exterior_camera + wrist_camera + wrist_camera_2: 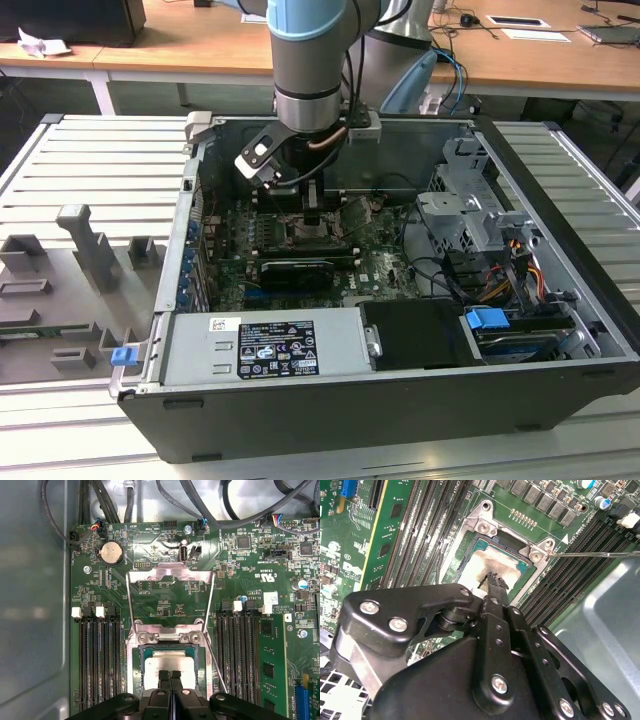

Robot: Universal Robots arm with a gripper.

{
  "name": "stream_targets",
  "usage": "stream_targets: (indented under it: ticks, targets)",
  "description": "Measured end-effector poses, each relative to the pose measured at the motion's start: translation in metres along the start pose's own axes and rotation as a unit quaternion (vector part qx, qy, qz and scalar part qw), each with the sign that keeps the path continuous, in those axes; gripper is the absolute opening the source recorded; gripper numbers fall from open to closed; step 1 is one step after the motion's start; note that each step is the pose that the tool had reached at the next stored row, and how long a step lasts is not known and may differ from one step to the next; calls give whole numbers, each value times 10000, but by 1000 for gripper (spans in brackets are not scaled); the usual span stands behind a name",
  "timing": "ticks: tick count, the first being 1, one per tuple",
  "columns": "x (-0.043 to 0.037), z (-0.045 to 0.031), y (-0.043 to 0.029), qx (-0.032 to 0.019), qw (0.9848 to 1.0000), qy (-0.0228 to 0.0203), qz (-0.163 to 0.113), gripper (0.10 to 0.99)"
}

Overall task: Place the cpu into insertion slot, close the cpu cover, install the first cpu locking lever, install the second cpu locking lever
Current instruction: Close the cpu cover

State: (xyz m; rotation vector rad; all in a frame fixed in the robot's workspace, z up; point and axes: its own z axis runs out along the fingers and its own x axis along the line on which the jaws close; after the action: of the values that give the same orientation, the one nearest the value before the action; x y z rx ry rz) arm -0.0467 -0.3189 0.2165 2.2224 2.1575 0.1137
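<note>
The cpu (169, 658) lies flat in the insertion slot (132, 672), its silver-grey top facing up; it shows again in the second wrist view (482, 564), inside the slot's grey metal rim (470, 537). My gripper (170, 676) is shut, its black fingertips pressed together at the cpu's top (495, 580). The cpu cover (170, 573) stands swung open on its hinge beyond the slot, with the green board visible through its cut-out. A thin wire locking lever (217, 662) runs beside the slot (595, 555). In the exterior view the gripper (313, 218) hangs over the board inside the case.
Long black memory slots (97, 660) flank the socket, with a green memory card (270, 670) beyond them. A coin battery (111, 553) and cables (210, 510) lie past the cover. The case holds a power supply (265, 345) and drive cage (470, 215). A grey fixture (80, 280) sits outside.
</note>
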Motion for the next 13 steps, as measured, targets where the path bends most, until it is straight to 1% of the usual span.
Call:
stream_targets:
  ticks: [2,4,7,8,10,11,13]
  targets:
    - [0,-4,3,0,10000,1,-1,106]
    - [1,-1,39,3,10000,0,0,106]
    - [1,-6,57,5,10000,-1,2,106]
    - [1,-15,61,6,10000,0,2,106]
    - [2,-63,67,7,10000,0,3,106]
    - [4,-116,72,7,10000,1,2,106]
    - [3,-113,90,7,10000,-1,13,106]
